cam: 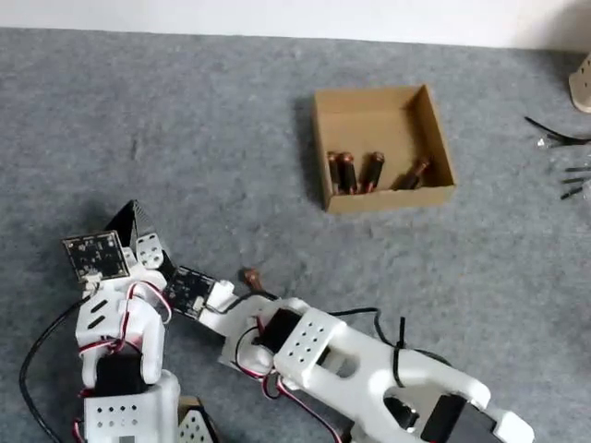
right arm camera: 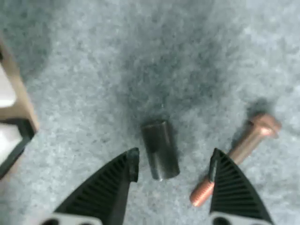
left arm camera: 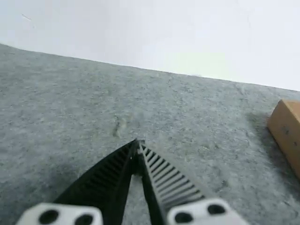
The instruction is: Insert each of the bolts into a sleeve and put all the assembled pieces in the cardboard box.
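Sleeve [right arm camera: 160, 149] between the right pincer's [right arm camera: 174, 163] spread tips, bolt [right arm camera: 240, 149] alongside

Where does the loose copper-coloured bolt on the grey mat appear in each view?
High view: the bolt lies on the mat beside the right arm, below-left of the cardboard box.
Right wrist view: it lies just outside one finger of the open right gripper, near the dark sleeve.
Left wrist view: the shut left gripper over bare mat, box corner at the edge.
Shared landmark: the grey mat.

Grey table [cam: 185, 111]: box [cam: 388, 199], sleeve [right arm camera: 160, 150], bolt [right arm camera: 244, 144]
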Robot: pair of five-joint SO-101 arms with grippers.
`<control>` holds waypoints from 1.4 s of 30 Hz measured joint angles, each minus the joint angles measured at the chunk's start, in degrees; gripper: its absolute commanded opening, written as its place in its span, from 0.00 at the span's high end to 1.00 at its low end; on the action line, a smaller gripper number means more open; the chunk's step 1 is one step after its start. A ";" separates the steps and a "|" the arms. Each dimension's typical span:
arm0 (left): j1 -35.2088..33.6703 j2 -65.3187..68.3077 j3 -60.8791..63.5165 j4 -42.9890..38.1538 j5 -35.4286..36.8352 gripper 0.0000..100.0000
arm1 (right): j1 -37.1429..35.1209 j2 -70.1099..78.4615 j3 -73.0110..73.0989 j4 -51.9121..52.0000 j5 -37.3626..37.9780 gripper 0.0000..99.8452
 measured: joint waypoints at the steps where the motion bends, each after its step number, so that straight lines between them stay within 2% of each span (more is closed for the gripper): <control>1: 0.00 0.00 0.00 0.00 0.00 0.99 | -0.18 0.00 0.00 0.18 0.18 0.79; 10: -0.09 0.00 0.00 0.00 0.00 0.99 | -1.41 0.44 -0.09 0.35 1.67 0.79; 18: -2.29 0.00 0.00 0.00 0.09 0.99 | -1.58 10.11 -1.14 0.18 2.20 0.79; 26: -2.90 0.00 0.00 0.00 0.35 0.99 | -2.11 11.87 -3.52 0.53 2.55 0.79; 28: -2.99 0.00 0.00 0.00 0.35 0.99 | -1.67 11.87 -3.52 0.53 2.64 0.82; 33: -3.08 -0.09 0.00 -0.09 0.35 0.99 | -0.70 11.87 -3.60 0.53 2.73 1.00; 42: -3.08 -0.70 -0.09 -0.62 0.35 0.99 | 2.99 12.22 -3.52 -1.05 3.34 1.00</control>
